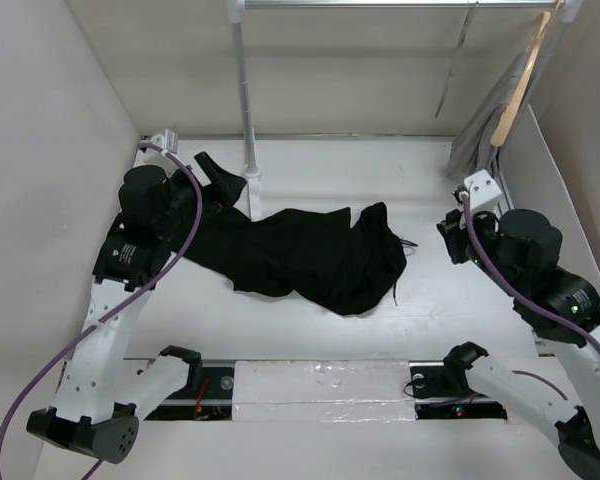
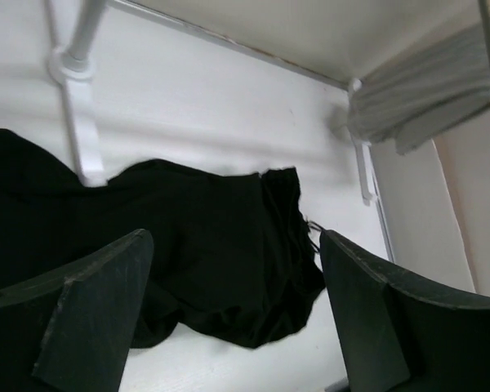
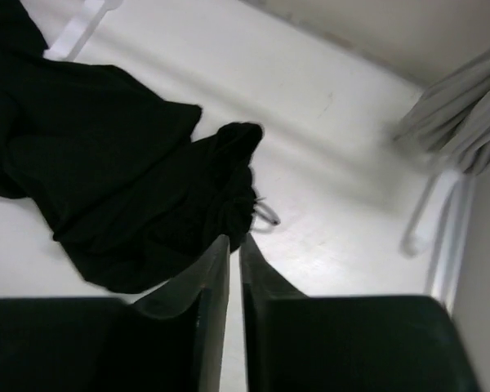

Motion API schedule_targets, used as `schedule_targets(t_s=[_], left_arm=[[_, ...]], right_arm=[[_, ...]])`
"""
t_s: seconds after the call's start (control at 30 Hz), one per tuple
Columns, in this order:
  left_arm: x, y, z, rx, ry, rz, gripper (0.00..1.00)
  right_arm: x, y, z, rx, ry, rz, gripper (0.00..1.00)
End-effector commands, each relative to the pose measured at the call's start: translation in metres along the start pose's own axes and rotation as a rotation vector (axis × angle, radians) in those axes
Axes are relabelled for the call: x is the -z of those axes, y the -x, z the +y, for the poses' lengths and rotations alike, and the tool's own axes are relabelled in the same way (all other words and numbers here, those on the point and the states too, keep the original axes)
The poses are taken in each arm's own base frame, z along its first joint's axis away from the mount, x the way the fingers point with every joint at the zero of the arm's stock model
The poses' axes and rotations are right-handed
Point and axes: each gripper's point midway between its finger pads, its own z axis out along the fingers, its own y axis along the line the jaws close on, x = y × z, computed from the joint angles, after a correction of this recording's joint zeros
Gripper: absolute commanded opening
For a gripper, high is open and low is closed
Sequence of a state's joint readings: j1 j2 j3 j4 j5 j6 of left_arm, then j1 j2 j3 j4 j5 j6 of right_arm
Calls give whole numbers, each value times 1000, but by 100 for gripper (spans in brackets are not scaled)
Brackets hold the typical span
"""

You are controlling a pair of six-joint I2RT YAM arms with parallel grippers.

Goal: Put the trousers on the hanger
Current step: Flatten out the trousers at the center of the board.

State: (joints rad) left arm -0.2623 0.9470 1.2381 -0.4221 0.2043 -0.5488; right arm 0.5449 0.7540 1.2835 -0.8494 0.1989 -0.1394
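The black trousers lie crumpled across the middle of the table, also in the left wrist view and the right wrist view. The thin grey wire hanger hangs from the rail at the back right, bare. My left gripper is open over the trousers' left end, its jaws wide apart and holding nothing. My right gripper is shut and empty, to the right of the trousers; its tips point at the cloth's right end and a drawstring.
A white rack post stands on its base behind the trousers, with a rail across the top. A pale wooden hanger with grey cloth hangs at the far right. White walls close in both sides.
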Motion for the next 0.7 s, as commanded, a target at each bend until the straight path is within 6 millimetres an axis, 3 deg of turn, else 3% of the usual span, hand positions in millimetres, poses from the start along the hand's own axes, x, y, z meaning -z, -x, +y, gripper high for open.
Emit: schedule_targets(t_s=[0.0,0.07,0.17,0.23,0.27,0.3,0.33,0.37,0.4,0.47,0.5,0.53,0.57,0.6,0.63,0.67], left_arm=[[0,29,19,4,132,-123,75],[-9,33,47,10,264,-165,73],[-30,22,104,43,462,-134,70],[-42,18,131,60,542,-118,73],[-55,14,156,80,601,-96,75],[-62,16,165,92,617,-89,77],[-71,15,174,99,616,-65,79],[-85,12,197,116,656,-44,80],[-92,19,203,119,667,-54,80],[-118,14,227,121,706,-20,81],[-128,25,225,111,693,-30,80],[-137,27,232,99,710,-28,80],[-154,13,254,85,754,24,80],[-163,26,257,85,762,7,80],[-171,24,264,84,778,28,79],[-183,5,291,89,834,95,78]], right_arm=[[-22,-27,21,35,85,77,10],[-38,-33,33,31,131,81,0],[-64,-49,46,24,162,114,0],[-80,-54,46,-1,148,110,15],[-91,-58,46,-13,152,123,23],[-100,-62,47,-23,161,121,41],[-112,-59,49,-44,176,92,49],[-125,-67,52,-61,193,120,55],[-134,-72,44,-86,172,130,66],[-155,-73,40,-117,172,108,72],[-170,-85,32,-133,151,137,76],[-180,-83,27,-147,139,119,77],[-187,-85,28,-161,162,122,78],[-200,-95,28,-173,175,151,80],[-209,-92,25,-174,179,136,81],[-216,-95,20,-178,169,144,81]])
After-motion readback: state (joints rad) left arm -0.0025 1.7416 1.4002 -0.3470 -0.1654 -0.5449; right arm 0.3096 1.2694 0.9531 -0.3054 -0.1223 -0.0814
